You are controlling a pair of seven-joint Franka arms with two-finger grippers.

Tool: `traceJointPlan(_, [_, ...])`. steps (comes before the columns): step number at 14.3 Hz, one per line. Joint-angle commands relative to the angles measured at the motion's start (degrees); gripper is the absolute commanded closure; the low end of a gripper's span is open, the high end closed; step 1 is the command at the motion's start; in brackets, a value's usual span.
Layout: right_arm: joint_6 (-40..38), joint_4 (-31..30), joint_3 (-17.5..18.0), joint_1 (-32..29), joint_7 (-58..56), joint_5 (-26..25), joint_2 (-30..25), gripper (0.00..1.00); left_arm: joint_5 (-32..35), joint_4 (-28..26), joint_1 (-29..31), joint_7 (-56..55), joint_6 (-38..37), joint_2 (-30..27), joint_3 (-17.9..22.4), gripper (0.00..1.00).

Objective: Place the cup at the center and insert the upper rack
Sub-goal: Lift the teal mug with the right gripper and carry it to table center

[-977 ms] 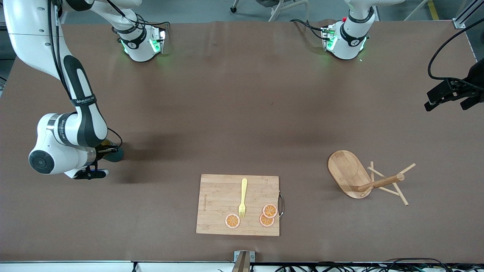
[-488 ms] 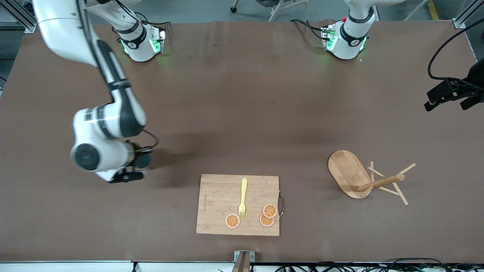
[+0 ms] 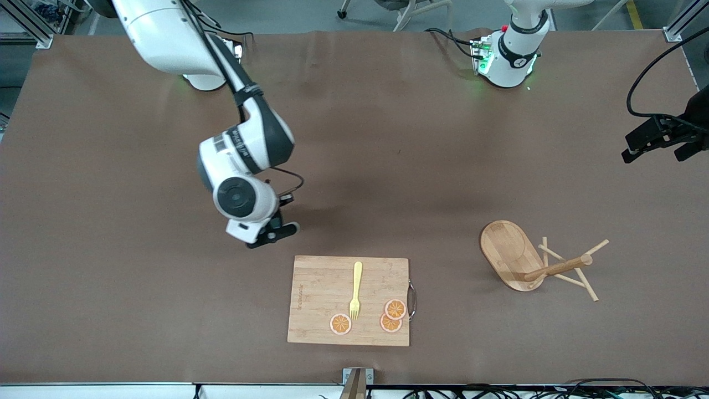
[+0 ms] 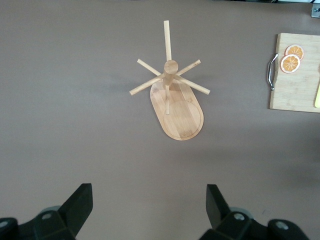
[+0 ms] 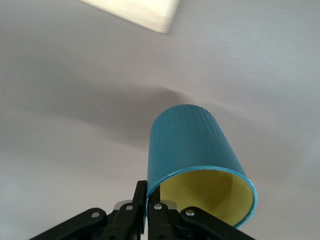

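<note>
The dark teal cup (image 5: 192, 150), mustard-yellow inside, hangs tilted above the brown table with my right gripper (image 5: 146, 200) shut on its rim, one finger inside and one outside. In the front view the right gripper (image 3: 272, 231) is over the table just off the cutting board's corner, and the wrist hides the cup. The bamboo upper rack (image 3: 526, 260) stands upright toward the left arm's end of the table, its post rising from the oval base and its pegs spreading outward. My left gripper (image 4: 149, 210) is open, high above the rack (image 4: 172, 95), with nothing between its fingers.
A rectangular wooden cutting board (image 3: 349, 299) lies near the front edge, with a yellow fork (image 3: 355, 288) and orange slices (image 3: 394, 316) on it. Its corner (image 5: 145, 12) shows in the right wrist view. The left gripper (image 3: 653, 145) hangs at the left arm's end of the table.
The right arm has swung from its own end of the table toward the middle, carrying the cup. The left arm and the rack have not moved.
</note>
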Motion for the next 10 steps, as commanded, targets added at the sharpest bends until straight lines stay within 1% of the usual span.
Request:
traceJointPlan(1, [-0.47,4.30,-0.72,4.23,-0.43,0.82,3.42,0.99,0.00,0.66,0.05,-0.55,-0.57,-0.05,-0.16,0.00])
traceJointPlan(2, [0.75,5.00,-0.64,5.81,-1.39,0.82,4.30,0.99,0.00,0.66,0.05,-0.55,-0.57,-0.05,-0.16,0.00])
traceJointPlan(3, [3.72,5.18,-0.72,7.92,-3.31,0.82,5.09,0.99,0.00,0.66,0.05,-0.55,-0.57,-0.05,-0.16,0.00])
traceJointPlan(5, [8.48,5.27,-0.64,9.95,-7.36,0.91,6.50,0.99,0.00,0.66,0.05,-0.55,-0.57,-0.05,-0.16,0.00])
traceJointPlan(6, [9.36,5.45,-0.64,11.18,-8.16,0.91,6.68,1.00,0.00,0.66,0.05,-0.55,-0.57,-0.05,-0.16,0.00])
traceJointPlan(10, [8.85,8.43,-0.64,16.10,-7.82,1.08,6.68,1.00,0.00,0.66,-0.04,-0.55,-0.57,-0.05,-0.16,0.00])
